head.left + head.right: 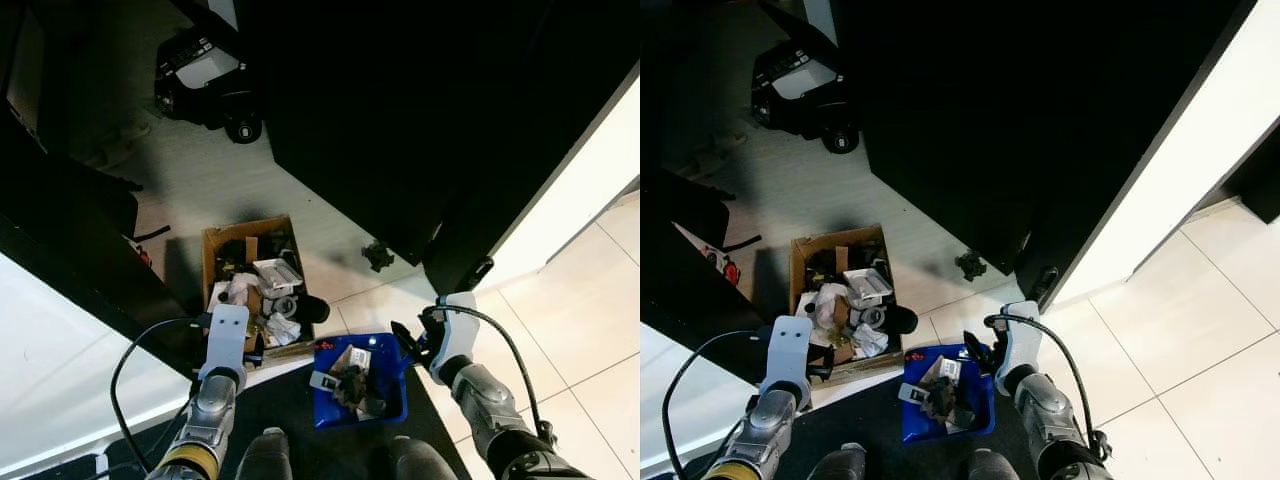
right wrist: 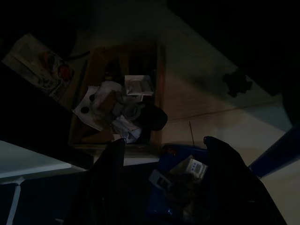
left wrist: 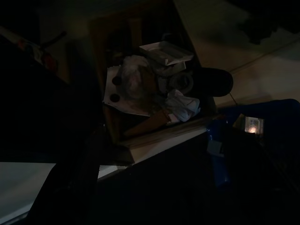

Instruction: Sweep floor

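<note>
A blue bin (image 1: 392, 398) with scraps of paper and dark debris stands on the floor between my feet. Behind it is an open cardboard box (image 1: 212, 250) stuffed with crumpled paper, tape rolls and other trash. My right gripper (image 1: 408, 345) hovers at the bin's far right corner. In the right wrist view its two black fingers (image 2: 108, 178) stand wide apart and open, with the bin's contents (image 2: 190, 167) seen between them. My left gripper (image 1: 252, 354) hangs at the near edge of the box. The left wrist view is very dark and shows the box's trash (image 3: 140, 84).
A small black object (image 1: 378, 256) lies on the grey floor by a tall dark cabinet (image 1: 420, 120). A black machine (image 1: 205, 75) sits at the back left. A white panel (image 1: 60, 380) runs along my left. Pale tiles (image 1: 580, 300) spread to the right.
</note>
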You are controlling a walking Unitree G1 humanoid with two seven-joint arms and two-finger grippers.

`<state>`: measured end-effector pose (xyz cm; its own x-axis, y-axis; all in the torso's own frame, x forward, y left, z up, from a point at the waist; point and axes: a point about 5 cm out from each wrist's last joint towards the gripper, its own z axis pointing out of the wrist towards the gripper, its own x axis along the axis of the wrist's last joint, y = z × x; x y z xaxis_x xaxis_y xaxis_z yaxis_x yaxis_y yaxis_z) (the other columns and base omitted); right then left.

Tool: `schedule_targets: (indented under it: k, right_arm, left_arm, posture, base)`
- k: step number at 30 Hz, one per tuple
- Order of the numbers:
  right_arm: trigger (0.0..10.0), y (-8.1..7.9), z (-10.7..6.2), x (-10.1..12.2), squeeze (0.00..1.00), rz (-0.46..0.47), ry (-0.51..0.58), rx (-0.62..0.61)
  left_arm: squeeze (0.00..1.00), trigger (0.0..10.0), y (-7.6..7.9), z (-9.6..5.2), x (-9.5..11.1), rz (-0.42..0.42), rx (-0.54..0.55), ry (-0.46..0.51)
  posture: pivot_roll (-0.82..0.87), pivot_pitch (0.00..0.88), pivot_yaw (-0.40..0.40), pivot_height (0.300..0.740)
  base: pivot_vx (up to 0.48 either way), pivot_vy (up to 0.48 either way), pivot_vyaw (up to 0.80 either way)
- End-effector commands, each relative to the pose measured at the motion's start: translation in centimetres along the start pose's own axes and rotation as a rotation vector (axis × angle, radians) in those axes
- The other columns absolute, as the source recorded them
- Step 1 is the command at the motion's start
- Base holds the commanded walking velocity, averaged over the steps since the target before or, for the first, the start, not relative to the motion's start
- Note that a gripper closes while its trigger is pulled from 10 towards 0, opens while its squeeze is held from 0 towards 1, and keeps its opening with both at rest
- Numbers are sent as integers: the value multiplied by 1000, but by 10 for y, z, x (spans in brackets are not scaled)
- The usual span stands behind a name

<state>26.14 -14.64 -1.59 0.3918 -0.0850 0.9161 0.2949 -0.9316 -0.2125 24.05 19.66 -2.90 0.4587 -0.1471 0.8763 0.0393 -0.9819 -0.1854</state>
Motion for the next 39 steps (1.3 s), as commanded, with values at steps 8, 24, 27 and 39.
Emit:
schedule_targets:
  k: [8, 24, 27, 39]
  right_arm:
    - [10000, 0, -1, -3, 0, 6, -9, -8]
    - [10000, 1, -2, -3, 0, 8, -8, -11]
    - [10000, 3, -3, -3, 0, 9, -9, -11]
    - [10000, 6, -6, -6, 0, 14, -16, -18]
  left_arm:
    - [0, 10000, -3, -1, -5, 20, -3, -27]
    - [0, 10000, -2, -2, -5, 21, -7, -24]
    - [0, 10000, 0, -2, -5, 19, -16, -24]
    - [0, 10000, 4, -4, -8, 18, -22, -25]
  posture:
    - [-48, 136, -15, 740]
    - [-51, 138, -14, 740]
    - [-51, 143, -20, 740]
    - [-59, 154, -10, 740]
  base:
    - [0, 0, 0]
    - [0, 0, 0]
    - [0, 0, 0]
    - [0, 0, 0]
